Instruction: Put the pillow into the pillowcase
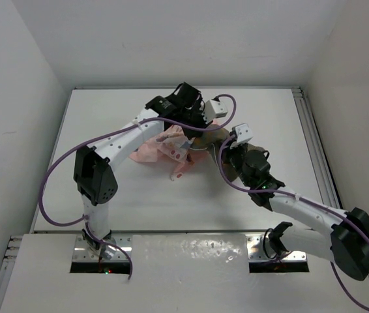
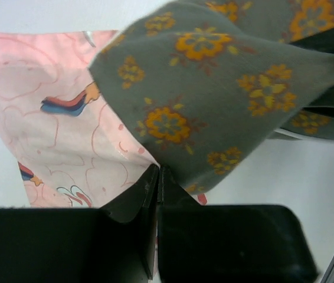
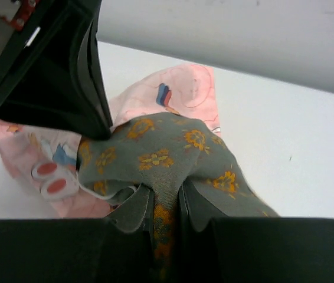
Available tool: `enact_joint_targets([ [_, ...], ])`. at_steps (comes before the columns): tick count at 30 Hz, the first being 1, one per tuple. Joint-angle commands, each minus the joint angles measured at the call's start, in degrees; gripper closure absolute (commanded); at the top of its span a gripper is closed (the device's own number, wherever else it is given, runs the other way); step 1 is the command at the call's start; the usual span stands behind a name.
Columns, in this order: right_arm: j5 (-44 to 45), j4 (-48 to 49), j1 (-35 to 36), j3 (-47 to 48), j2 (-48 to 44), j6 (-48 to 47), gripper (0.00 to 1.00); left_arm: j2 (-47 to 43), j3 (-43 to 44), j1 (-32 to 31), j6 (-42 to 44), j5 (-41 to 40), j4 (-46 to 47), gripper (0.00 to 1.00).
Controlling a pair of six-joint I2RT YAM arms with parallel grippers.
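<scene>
left gripper (image 2: 157, 175) pinched tight on the pillowcase (image 2: 49, 141) edge | pillow (image 3: 155, 154) bunched up mid-table, overlapping that pink cloth | right gripper (image 3: 166, 203) clamped narrow on the pillow's end | table (image 1: 145, 202) has loads of room near side

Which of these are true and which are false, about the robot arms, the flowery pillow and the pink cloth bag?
1. The right gripper pinches the pillow. True.
2. The pillow is fully inside the pillowcase. False: much of it shows outside.
3. The left gripper is wide open. False: its jaws are shut.
4. The pillowcase is pink. True.
</scene>
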Motion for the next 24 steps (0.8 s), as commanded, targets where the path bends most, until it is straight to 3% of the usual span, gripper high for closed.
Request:
enact_joint_targets([
  [1, 2.2, 20.1, 0.4, 3.7, 0.7, -1.6, 1.00, -2.8, 2.8, -1.2, 1.9, 5.1, -0.7, 1.00],
  [11, -2.2, 13.9, 1.9, 1.9, -0.6, -0.3, 1.00, -3.5, -2.2, 0.9, 0.7, 2.4, 2.7, 1.00],
  [14, -4.5, 11.8, 1.9, -1.5, -0.3, 5.7, 1.00, -3.3, -4.9, 0.9, 0.4, 2.1, 3.2, 0.84],
  [15, -5.6, 10.6, 1.9, -2.2, 0.1, 6.7, 1.00, -3.2, -5.4, 0.9, 0.2, 2.2, 2.9, 0.67],
  [16, -6.3, 9.9, 2.0, -3.4, 0.6, 7.5, 1.00, -3.3, -5.6, 1.2, 0.0, 2.3, 2.4, 0.58],
  [19, -8.8, 7.2, 2.0, -5.3, 2.1, 9.5, 0.97, -4.0, -6.4, 2.1, -1.6, 1.7, 1.9, 0.42],
  [21, -9.4, 6.0, 1.9, -6.0, 2.6, 10.9, 0.77, -4.5, -7.1, 4.2, -2.6, 0.9, 1.8, 0.40],
  [22, -9.7, 5.8, 1.9, -6.9, 2.9, 10.9, 0.28, -5.1, -7.5, 4.6, -2.8, 0.3, 1.6, 0.40],
  [23, -9.7, 4.8, 1.4, -7.1, 3.0, 11.1, 0.11, -5.3, -8.7, 5.8, -3.1, -0.3, 1.6, 0.40],
  [24, -9.6, 4.0, 1.2, -7.3, 2.7, 11.1, 0.01, -5.4, -9.4, 6.2, -3.1, -1.3, 1.6, 0.39],
])
